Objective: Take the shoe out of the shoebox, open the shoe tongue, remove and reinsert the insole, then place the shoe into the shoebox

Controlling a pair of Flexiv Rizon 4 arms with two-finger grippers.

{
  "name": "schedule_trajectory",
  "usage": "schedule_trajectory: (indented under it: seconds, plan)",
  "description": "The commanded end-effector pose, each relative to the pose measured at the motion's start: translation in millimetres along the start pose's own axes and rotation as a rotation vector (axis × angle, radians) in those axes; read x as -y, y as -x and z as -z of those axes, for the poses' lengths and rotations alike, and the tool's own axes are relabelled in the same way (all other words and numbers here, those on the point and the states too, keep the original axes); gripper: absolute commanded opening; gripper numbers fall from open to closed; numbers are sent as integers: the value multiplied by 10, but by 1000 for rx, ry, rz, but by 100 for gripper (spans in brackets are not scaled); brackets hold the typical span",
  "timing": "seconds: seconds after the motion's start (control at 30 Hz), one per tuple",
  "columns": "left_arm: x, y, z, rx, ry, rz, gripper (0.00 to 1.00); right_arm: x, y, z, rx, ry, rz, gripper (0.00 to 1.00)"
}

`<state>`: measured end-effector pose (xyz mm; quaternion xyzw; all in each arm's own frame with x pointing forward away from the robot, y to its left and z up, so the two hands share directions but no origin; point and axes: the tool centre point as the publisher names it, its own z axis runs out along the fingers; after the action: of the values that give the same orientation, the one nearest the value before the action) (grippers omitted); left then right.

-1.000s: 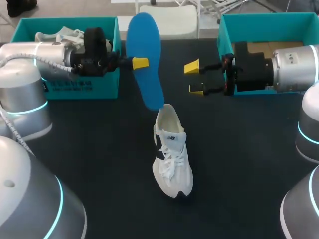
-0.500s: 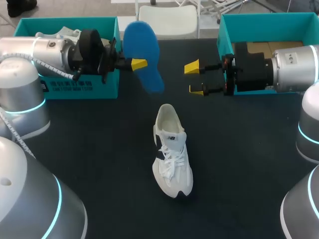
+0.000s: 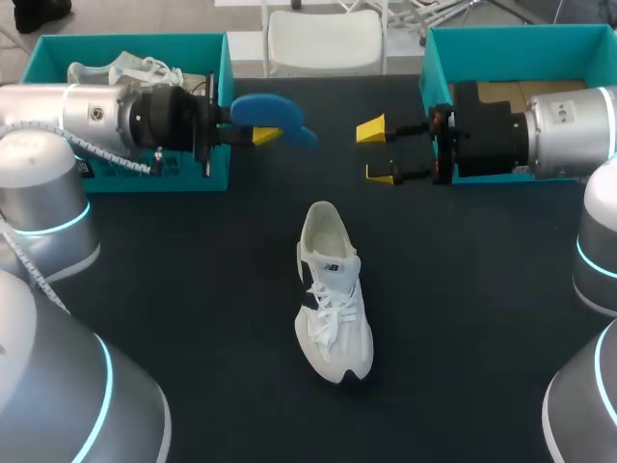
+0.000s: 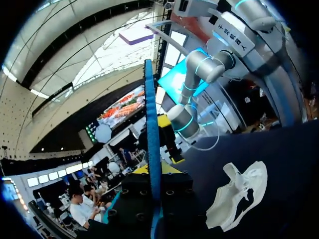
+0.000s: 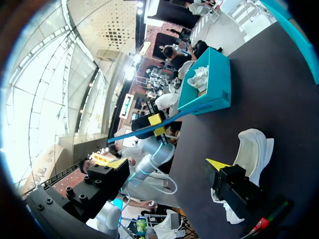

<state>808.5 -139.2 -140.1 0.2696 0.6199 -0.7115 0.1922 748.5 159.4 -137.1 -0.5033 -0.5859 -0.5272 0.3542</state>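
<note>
Left gripper (image 3: 262, 131) is clamping the blue insole (image 3: 275, 110), holding it above the desk (image 3: 193, 318) just beside the left teal shoebox (image 3: 125, 40). Right gripper (image 3: 376, 152) is hanging wide apart, gripping nothing, near the right shoebox (image 3: 521, 34). White sneaker (image 3: 333, 289) is sitting mid-desk, apart from both grippers.

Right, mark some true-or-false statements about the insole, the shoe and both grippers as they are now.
The left gripper is shut on the blue insole. True.
The white shoe lies on its side. False: it stands upright on the table.
The right gripper is open and holds nothing. True.
The insole lies inside the shoe. False: it is held in the air, apart from the shoe.
</note>
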Motion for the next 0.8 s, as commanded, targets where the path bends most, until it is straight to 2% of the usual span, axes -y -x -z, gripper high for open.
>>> schedule_trajectory:
  seconds: [0.03,0.5,0.8]
  plan:
    - [-29,-40,22,17,30,-486,0,2,-1,-27,2,3,0,100]
    - [-7,62,62,10,118,-874,0,2,-1,-27,2,3,0,100]
    - [13,74,72,-3,144,-948,0,2,-1,-27,2,3,0,100]
